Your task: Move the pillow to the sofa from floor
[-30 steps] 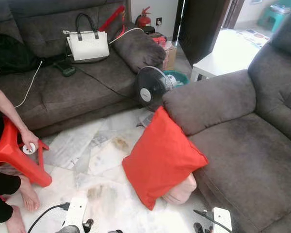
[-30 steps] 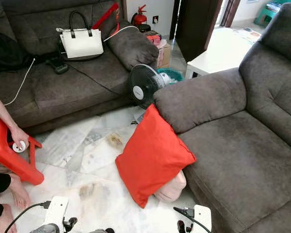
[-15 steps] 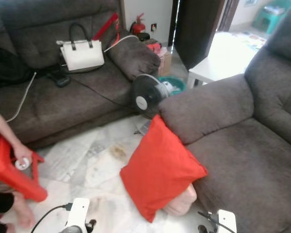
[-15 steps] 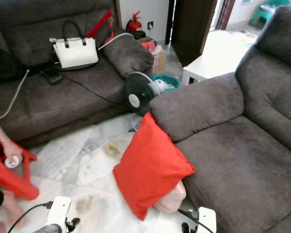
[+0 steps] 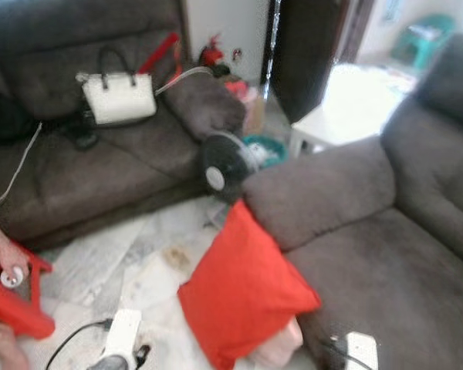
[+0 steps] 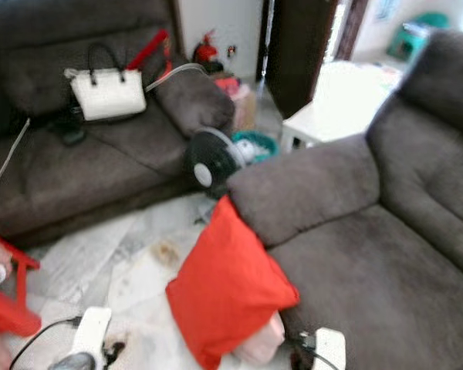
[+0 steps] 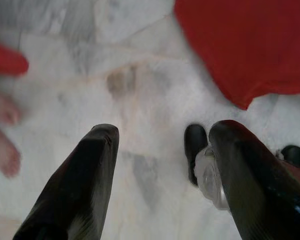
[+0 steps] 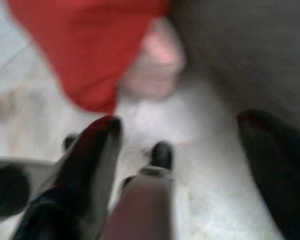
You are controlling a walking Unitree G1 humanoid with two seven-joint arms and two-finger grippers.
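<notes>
Likely a home living room, two grey sofas [image 5: 386, 231], marble floor [image 5: 116, 262], standing fan [image 5: 220, 173], white handbag [image 5: 117, 98]

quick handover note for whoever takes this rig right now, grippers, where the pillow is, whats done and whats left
Left gripper: open, empty, low over the marble floor, short of the pillow.
Right gripper: open, empty, low over the floor with the pillow's bottom corner just ahead.
Red pillow: on the floor, leaning against the front of the grey sofa on the robot's right, below its armrest, with a pink cushion tucked behind it.
Done: nothing gripped yet; pillow not lifted.
Left: close in, grasp the pillow, lift it and set it on the sofa seat.
Mind the fan beyond the pillow and a person's hand on a red stool at left.
</notes>
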